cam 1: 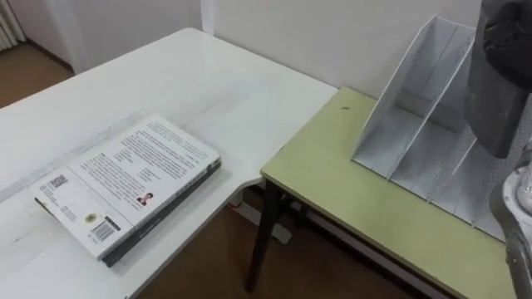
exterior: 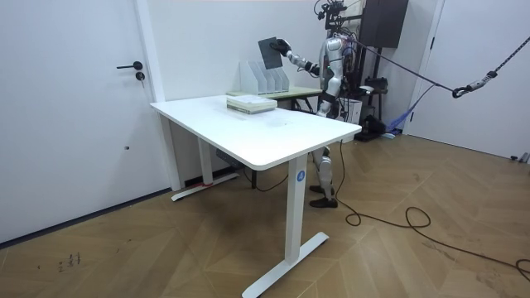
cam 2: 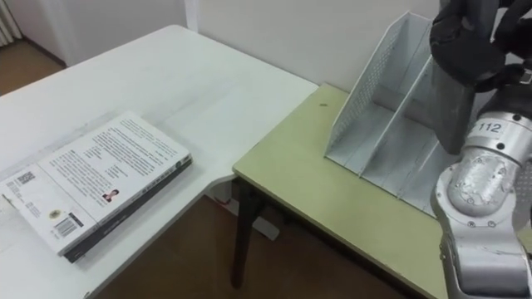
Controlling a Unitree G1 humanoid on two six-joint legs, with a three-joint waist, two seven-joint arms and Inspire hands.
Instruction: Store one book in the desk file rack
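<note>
Over green desk [cam 2: 332, 195], right hand [cam 2: 467, 35] clasps book [cam 2: 450, 104].

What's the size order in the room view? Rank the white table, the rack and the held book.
Largest to smallest:
1. white table, by far
2. rack
3. held book, slightly smaller than the rack; both are about equally far off, so the order holds.

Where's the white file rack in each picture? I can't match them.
Left eye view: file rack upper right, on the green table.
Right eye view: file rack upper right too.
Room view: file rack top centre, behind white table.
Shared landmark: books lying on the white table.
</note>
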